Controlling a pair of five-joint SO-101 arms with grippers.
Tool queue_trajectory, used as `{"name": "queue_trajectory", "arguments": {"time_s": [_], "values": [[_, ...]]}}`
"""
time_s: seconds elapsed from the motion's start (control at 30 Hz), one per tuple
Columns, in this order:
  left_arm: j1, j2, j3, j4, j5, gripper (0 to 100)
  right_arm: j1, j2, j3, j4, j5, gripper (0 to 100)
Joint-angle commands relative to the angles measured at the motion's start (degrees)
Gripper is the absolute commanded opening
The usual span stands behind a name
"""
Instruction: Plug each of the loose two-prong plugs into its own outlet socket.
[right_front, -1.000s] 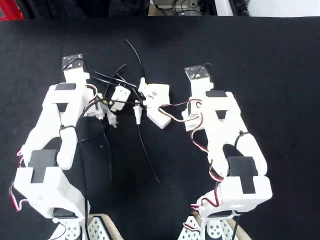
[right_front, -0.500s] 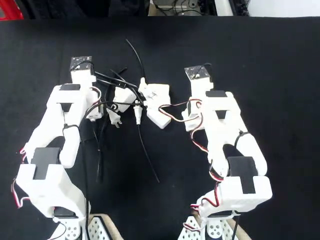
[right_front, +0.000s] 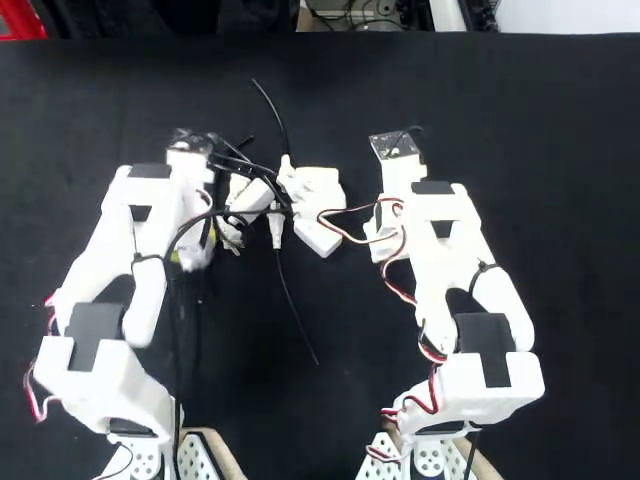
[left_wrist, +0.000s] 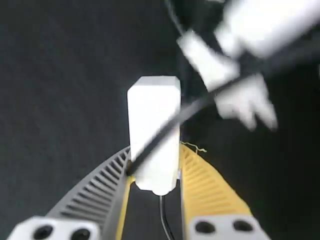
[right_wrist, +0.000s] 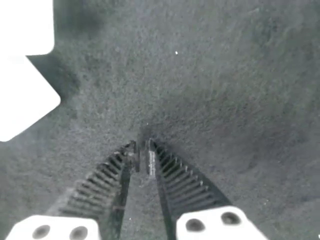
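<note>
Left gripper (left_wrist: 155, 152): pinching a white plug body (left_wrist: 153, 115) squarely by its sides, probably so the prongs can be aimed. A black cord (left_wrist: 210, 97) drapes across it and may snag.

High view: outlet block (right_front: 318, 210) lies at three o'clock from the left arm, among tangled leads.

Right gripper (right_wrist: 141, 150): pressed together, empty, low over the table (right_wrist: 225, 75), at three o'clock of the block. Seemingly parked clear.

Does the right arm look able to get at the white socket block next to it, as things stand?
Probably yes. The right arm's fingers are shut and empty over bare black table, and the white socket block lies close beside them with nothing between. They must open first.
</note>
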Motion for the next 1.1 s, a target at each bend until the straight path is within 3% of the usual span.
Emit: {"name": "queue_trajectory", "arguments": {"time_s": [0.0, 0.17, 0.27, 0.43, 0.53, 0.93, 1.07], "values": [[1.2, -10.8, -2.7, 16.2, -13.9, 3, 0.2, 0.0, -2.3, -0.4, 0.5, 4.4], [1.5, -21.5, 1.5, 24.4, -26.5, 3, 0.4, 0.0, -2.3, -0.4, 0.5, 4.4], [4.3, -26.9, 10.2, 22.6, -30.5, 3, 0.4, 0.0, -2.3, -0.4, 0.5, 4.4], [10.0, -33.2, 32.3, 6.2, -30.9, 3, 0.4, 0.0, -2.3, -0.4, 0.5, 4.4], [11.8, -36.7, 38.6, 0.8, -30.9, 3, 0.4, 0.0, -2.3, -0.4, 0.5, 4.4], [12.5, -47.2, 42.2, 0.0, -31.0, 3, 0.4, 0.0, -2.3, -0.6, 0.5, 4.4], [11.6, -51.1, 42.4, -0.7, -34.5, 3, 0.4, 0.0, -2.3, -0.6, 0.5, 4.4]]}}
